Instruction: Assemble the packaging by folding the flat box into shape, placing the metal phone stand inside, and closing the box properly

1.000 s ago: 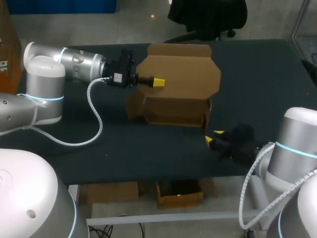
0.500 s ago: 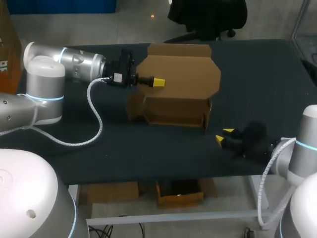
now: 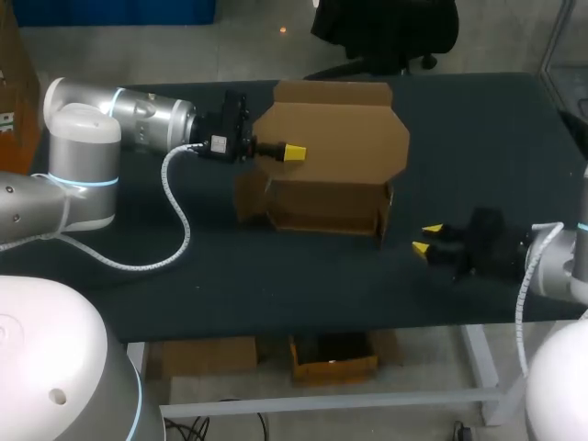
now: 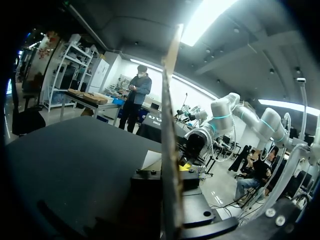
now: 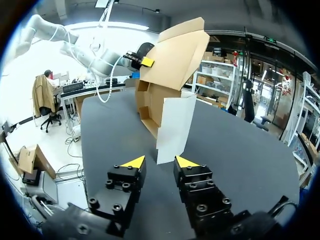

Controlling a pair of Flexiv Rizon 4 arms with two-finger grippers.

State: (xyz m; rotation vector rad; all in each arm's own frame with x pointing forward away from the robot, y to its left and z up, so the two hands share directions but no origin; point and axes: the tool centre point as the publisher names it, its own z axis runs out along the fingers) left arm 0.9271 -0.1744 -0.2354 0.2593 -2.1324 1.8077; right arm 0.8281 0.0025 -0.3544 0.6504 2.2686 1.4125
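Observation:
A brown cardboard box (image 3: 326, 175) stands open at the middle of the dark table (image 3: 276, 276), its lid flap raised at the back. My left gripper (image 3: 292, 152) reaches in from the left, shut on the box's upper left panel. That panel shows edge-on (image 4: 170, 125) between the left gripper's (image 4: 171, 175) jaws. My right gripper (image 3: 425, 239) stands open and holds nothing, above the table to the right of the box's front corner. From the right gripper (image 5: 160, 162), the box (image 5: 172, 55) and its white side flap (image 5: 175, 127) lie ahead. The phone stand shows in no view.
The left arm's white cable (image 3: 175, 216) loops over the table's left part. The table's front edge (image 3: 303, 331) runs close below the right gripper. Bare dark tabletop lies in front of the box.
My right gripper has slid to the right along the front of the table, away from the box's corner. The left gripper and the box have stayed put.

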